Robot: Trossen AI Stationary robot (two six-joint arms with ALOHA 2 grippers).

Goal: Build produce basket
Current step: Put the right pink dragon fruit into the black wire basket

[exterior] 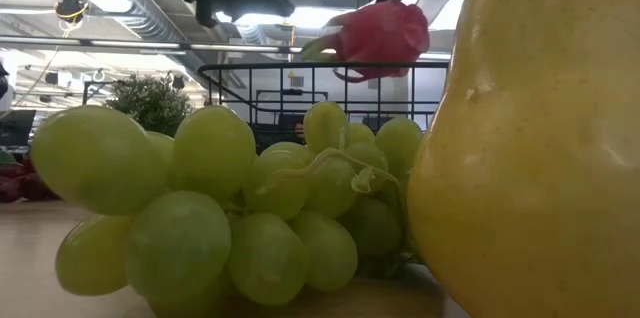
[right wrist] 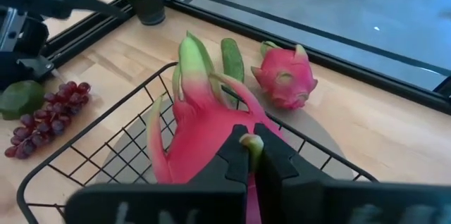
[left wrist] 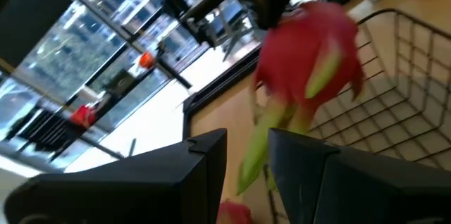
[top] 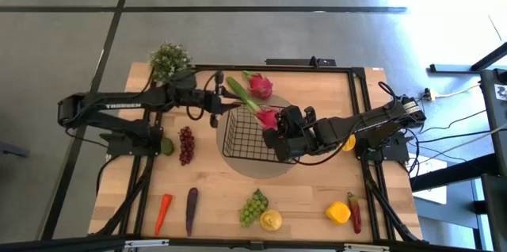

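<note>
The right gripper (right wrist: 251, 155) pinches a pink dragon fruit (right wrist: 201, 129) over the basket (top: 249, 137), at its one o'clock corner. Only the low view shows the fruit hanging clear above the rim. The left gripper (top: 215, 107), fingers slightly apart, hovers at the basket's ten o'clock.

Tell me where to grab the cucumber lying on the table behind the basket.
Grip the cucumber across its narrow middle, coming straight down from above. It lies flat on the table beyond the basket, its long sides mostly exposed, with a dragon fruit close beside one end.
</note>
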